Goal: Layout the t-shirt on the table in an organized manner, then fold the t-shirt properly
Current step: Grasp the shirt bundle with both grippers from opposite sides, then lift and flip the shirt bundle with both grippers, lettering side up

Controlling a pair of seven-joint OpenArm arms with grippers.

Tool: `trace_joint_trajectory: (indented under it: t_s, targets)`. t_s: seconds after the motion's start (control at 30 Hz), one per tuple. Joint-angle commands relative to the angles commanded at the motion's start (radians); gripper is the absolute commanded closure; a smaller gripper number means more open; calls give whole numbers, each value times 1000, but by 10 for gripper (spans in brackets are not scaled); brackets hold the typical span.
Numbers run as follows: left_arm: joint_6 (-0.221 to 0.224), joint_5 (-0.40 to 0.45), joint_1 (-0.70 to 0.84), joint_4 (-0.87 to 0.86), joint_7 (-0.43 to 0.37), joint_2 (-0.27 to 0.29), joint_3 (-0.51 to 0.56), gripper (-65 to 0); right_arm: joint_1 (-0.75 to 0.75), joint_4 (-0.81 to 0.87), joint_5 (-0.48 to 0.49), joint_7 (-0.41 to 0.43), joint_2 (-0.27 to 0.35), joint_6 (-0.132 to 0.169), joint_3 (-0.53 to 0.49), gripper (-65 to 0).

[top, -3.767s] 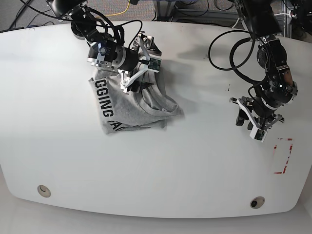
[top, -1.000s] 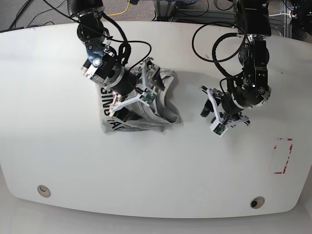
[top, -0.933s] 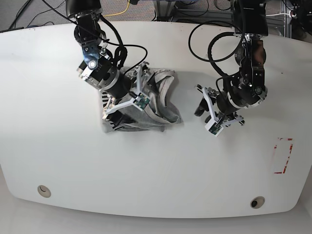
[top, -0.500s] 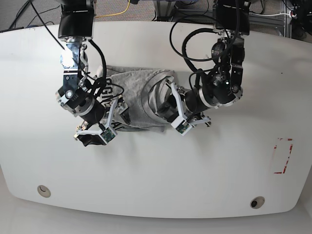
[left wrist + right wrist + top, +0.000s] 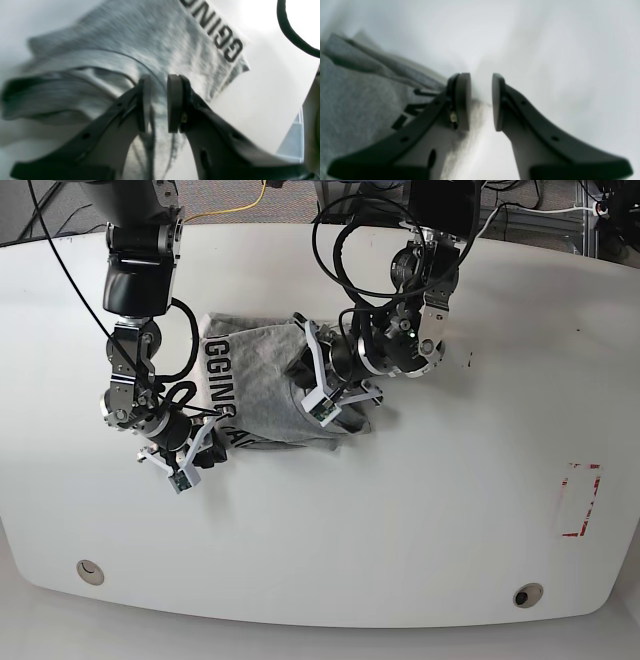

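Observation:
The grey t-shirt [image 5: 255, 385] lies bunched on the white table [image 5: 400, 520], with its black lettering along its left edge. My left gripper [image 5: 322, 402] hangs over the shirt's crumpled right side. In the left wrist view this gripper [image 5: 159, 105] is open by a narrow gap above folds of the t-shirt [image 5: 150, 37]. My right gripper [image 5: 185, 470] sits at the shirt's lower left corner. The right wrist view shows it [image 5: 481, 102] open over bare table [image 5: 545, 50], with the t-shirt [image 5: 352, 100] edge just beside its left finger.
Two grommet holes [image 5: 90, 571] [image 5: 527, 594] sit near the front edge. A red dashed mark [image 5: 580, 498] lies at the right. Black cables [image 5: 350, 240] loop above the left arm, and one cable [image 5: 292, 35] crosses the left wrist view.
The left arm has swung in from the right onto the shirt's right side. The right arm has gone down to the lower left corner. The shirt's left edge has stayed about where it was.

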Motion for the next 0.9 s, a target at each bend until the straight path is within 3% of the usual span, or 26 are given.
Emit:
trace_joint_trajectory:
  t_s: [0.23, 0.4, 0.53, 0.73, 0.9]
  targets:
    - [0, 0, -18, -84, 0, -29, 8, -100, -77, -5, 8, 25, -15, 0, 5, -138]
    - [-2, -2, -84, -190, 0, -47, 40, -101, -155, 17, 41, 58, -11, 0, 5, -62]
    - [-2, -5, -153, -292, -5, -69, 80, -101, -233, 98, 48, 55, -14, 0, 6, -33]
    - [-3, -5, -236, -410, -83, -98, 133, -101, -362, 236, 48, 55, -25, 0, 6, -32]
    - [-18, -6, -295, -471, -110, -110, 175, -101, -456, 339, 44, 54, -63, 0, 6, -32]
